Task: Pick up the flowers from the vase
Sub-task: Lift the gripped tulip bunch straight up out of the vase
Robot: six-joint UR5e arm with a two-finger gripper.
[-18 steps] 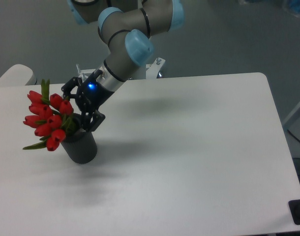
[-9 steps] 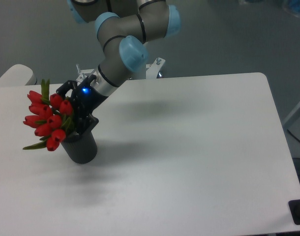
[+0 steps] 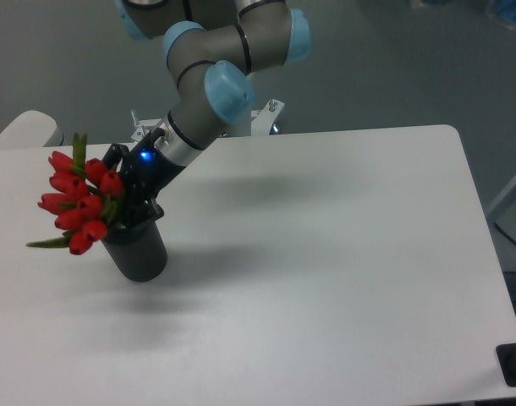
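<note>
Your hand (image 3: 125,196) gripped the flowers (image 3: 79,202) at the stems; the bunch leaned left from the vase (image 3: 138,250).

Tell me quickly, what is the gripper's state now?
Gripper: closed around the stems of the flowers, just above the vase.

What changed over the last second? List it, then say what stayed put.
The black two-finger hand moved left and closed in on the stems of the bunch of red tulips, which bunched tighter and tilted. The dark cylindrical vase and white table stayed put.
</note>
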